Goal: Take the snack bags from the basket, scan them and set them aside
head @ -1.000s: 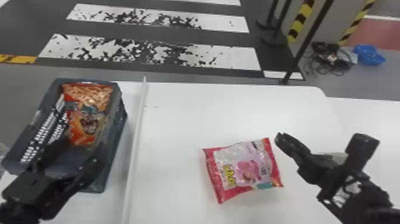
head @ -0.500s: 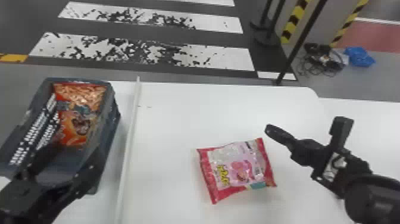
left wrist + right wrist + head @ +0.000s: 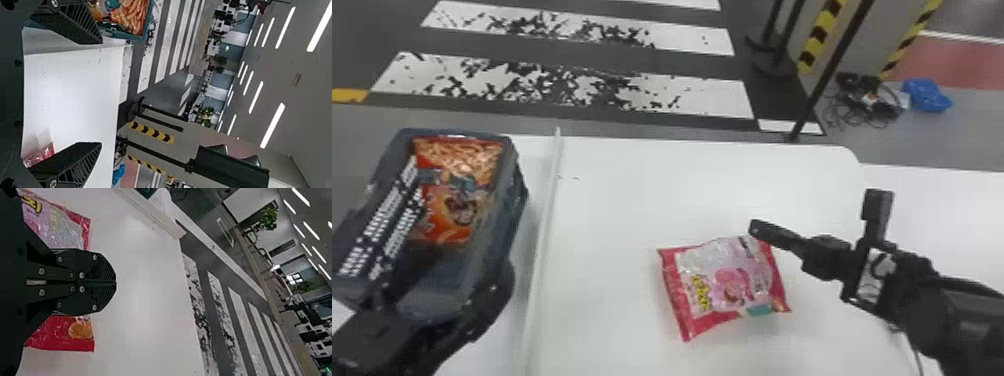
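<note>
The clenched, empty right gripper (image 3: pixel 116 283) should open before straddling the pink bag (image 3: pixel 724 285), the left gripper (image 3: pixel 101 92) gaping by the basket (image 3: pixel 508 220)'s near edge.

Head view forward and down.

– Count snack bags (image 3: pixel 732 277).
– Enter two: one pink, one orange.
– Count baskets (image 3: pixel 508 220) and grippers (image 3: pixel 756 229).
– Enter one and two.
– Count yellow-and-black strips (image 3: pixel 819 37).
– Enter two.
– Count blue bundles (image 3: pixel 927 95).
– Enter one.
</note>
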### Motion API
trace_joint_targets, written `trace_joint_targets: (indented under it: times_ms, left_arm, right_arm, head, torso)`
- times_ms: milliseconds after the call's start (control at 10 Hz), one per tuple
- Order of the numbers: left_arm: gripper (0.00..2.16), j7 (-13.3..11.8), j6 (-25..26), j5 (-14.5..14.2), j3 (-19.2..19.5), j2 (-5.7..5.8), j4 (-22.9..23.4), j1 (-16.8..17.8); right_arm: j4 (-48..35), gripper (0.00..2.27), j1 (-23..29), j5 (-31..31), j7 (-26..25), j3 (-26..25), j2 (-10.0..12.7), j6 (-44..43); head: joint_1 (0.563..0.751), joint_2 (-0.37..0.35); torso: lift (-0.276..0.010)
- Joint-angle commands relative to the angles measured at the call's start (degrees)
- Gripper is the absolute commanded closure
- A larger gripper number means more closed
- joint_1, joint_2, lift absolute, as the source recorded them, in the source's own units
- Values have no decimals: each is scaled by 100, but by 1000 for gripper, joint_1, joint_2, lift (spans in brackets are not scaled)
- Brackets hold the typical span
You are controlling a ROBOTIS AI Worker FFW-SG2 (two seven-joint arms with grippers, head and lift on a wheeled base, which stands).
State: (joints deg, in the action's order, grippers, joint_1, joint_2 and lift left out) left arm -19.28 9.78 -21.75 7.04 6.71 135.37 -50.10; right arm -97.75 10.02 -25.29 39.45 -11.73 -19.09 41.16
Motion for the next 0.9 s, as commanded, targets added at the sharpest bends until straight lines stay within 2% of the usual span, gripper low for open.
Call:
trace_joint_targets:
  times_ms: [0, 200, 300, 500, 800]
  left_arm:
    - [70, 12, -15, 75, -133, -3, 16, 35]
    - [70, 21, -15, 110, -186, -3, 25, 18]
    - [70, 4, -15, 110, -151, 6, 25, -9]
    - [70, -23, -15, 101, -133, 15, 42, -18]
    - [70, -75, -15, 66, -124, 23, 16, -18]
  right_arm:
    - [-412, 2246, 141, 33, 168, 250, -34, 239]
    - [-508, 2246, 71, 95, 555, 417, -87, 503]
    - [-578, 2250, 106, 165, 590, 540, -122, 503]
    - [-526, 2246, 106, 701, 599, 892, -130, 468]
    - [-262, 2250, 97, 1017, 564, 1050, -122, 397]
  head:
    - [695, -105]
    - [695, -64]
    - [695, -48]
    - [695, -20]
    - [695, -8]
  torso:
    - [-75]
    - [-75]
    - [-75]
    - [-75]
    - [-75]
